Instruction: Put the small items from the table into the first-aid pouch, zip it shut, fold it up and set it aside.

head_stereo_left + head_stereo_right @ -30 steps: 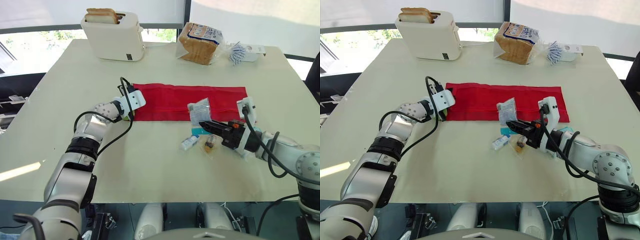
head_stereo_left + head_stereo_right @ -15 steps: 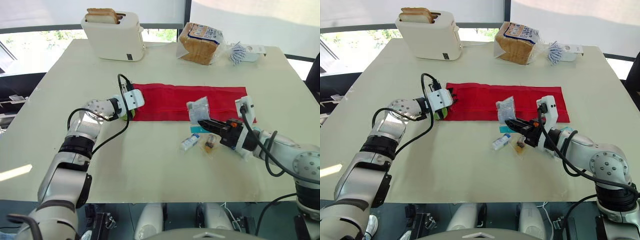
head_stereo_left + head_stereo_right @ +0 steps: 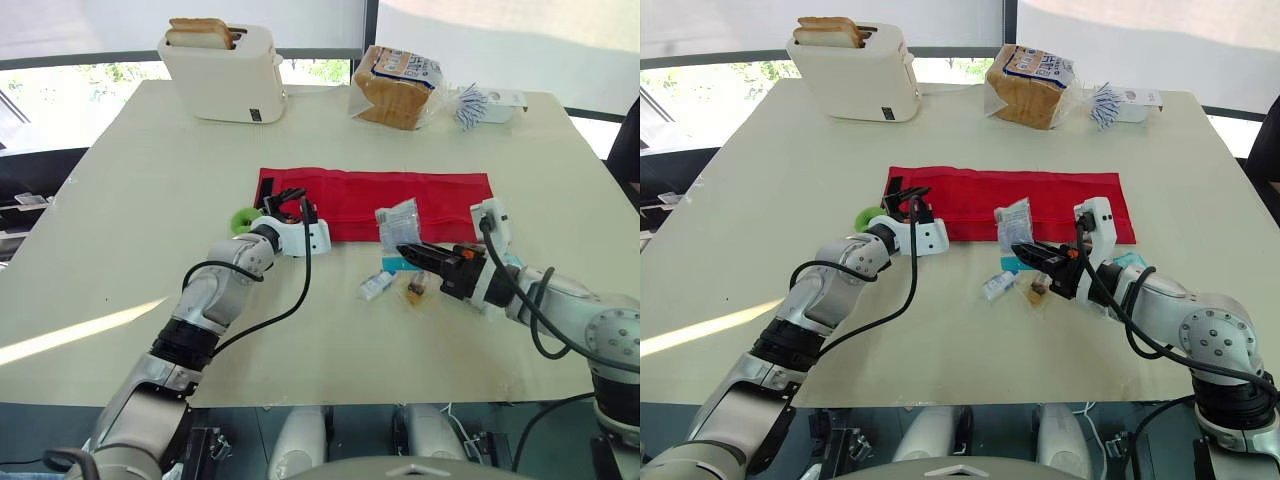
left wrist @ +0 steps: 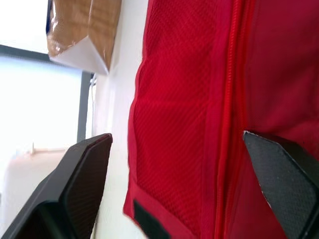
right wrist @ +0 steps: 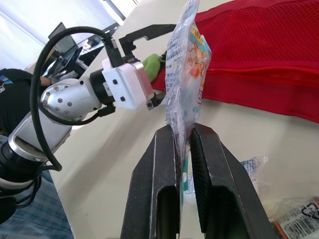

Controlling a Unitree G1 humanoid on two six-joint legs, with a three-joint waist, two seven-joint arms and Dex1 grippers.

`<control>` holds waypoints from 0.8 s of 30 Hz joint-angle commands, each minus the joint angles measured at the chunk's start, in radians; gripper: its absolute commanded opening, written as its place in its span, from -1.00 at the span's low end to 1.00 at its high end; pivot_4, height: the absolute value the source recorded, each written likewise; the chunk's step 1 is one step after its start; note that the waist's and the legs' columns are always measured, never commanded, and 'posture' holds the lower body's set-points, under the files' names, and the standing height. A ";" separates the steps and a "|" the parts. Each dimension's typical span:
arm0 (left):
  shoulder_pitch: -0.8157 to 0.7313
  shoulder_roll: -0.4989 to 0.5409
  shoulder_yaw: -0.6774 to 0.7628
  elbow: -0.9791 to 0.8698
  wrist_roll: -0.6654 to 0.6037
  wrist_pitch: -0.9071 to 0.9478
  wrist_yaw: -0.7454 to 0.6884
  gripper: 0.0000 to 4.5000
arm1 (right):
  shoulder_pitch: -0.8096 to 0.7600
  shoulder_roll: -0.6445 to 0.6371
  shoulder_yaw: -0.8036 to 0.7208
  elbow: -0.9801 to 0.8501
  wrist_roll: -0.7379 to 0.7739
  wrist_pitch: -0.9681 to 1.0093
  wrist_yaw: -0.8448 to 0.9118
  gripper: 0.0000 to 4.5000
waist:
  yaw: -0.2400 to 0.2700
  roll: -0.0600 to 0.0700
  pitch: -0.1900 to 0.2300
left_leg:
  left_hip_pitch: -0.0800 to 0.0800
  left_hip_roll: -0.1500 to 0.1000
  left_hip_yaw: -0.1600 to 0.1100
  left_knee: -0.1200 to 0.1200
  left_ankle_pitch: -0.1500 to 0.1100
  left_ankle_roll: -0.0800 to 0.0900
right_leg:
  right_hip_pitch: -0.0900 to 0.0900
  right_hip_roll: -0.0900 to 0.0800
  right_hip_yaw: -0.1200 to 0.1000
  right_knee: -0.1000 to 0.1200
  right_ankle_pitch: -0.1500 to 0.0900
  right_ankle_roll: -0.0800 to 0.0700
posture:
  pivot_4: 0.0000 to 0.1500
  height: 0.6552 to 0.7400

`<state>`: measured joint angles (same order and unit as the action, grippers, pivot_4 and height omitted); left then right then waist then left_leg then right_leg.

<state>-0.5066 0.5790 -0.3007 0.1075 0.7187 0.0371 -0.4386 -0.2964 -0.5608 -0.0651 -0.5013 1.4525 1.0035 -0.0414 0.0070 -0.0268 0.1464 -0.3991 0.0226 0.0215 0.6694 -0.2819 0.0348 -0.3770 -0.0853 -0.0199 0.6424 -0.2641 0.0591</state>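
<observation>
A: Head camera first. Where does the pouch lie?
B: The red first-aid pouch (image 3: 380, 190) is flat on the counter (image 3: 130, 150), long axis left to right. The left gripper (image 3: 283, 200) is over its left near corner. The right gripper (image 3: 405, 250) is just off the near edge, right of centre.
A: Loose items?
B: A small bottle (image 3: 378, 286) and a sachet (image 3: 417, 288) sit on the counter beside the right gripper, off the pouch.
A: Left wrist?
B: Jaws spread wide and empty. Red mesh and a zip seam lie between them.
A: Right wrist?
B: Jaws pinched on a clear packet (image 5: 187, 59), held upright by its lower edge. The pouch lies beyond the packet to the upper right, with the left gripper off to the left (I can't tell whether the zip is open).
A: So the next move?
B: Likely forward across the near edge, with the right arm carrying.
A: Change from a second ago?
B: The left arm has swung in from beyond the pouch's left end onto the corner. A green thing (image 3: 240, 217) now shows on the counter there. The right gripper and packet have barely shifted.
</observation>
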 commanded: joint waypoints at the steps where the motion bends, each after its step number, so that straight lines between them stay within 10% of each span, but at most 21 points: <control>1: -0.009 0.019 -0.010 -0.030 0.060 0.018 0.023 0.98 | -0.028 -0.012 -0.009 -0.018 0.019 -0.007 0.013 -1.00 | 0.001 0.000 0.000 | 0.000 0.000 0.000 0.000 0.000 0.000 | 0.000 0.000 0.000 0.000 0.000 0.000 | 1.00 1.00; 24: -0.065 0.025 0.055 0.166 -0.040 -0.003 0.157 0.98 | -0.043 0.002 0.010 -0.009 0.003 -0.014 0.020 -1.00 | 0.004 0.000 0.000 | 0.000 0.001 0.000 0.000 0.000 0.000 | 0.000 -0.001 0.000 0.000 0.000 0.000 | 1.00 1.00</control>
<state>-0.5497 0.6009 -0.2735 0.2675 0.7000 0.0369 -0.2829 -0.3190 -0.5610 -0.0512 -0.4948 1.4518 1.0035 -0.0294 0.0110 -0.0269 0.1463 -0.3992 0.0232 0.0216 0.6696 -0.2819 0.0349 -0.3771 -0.0862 -0.0197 0.6425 -0.2641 0.0591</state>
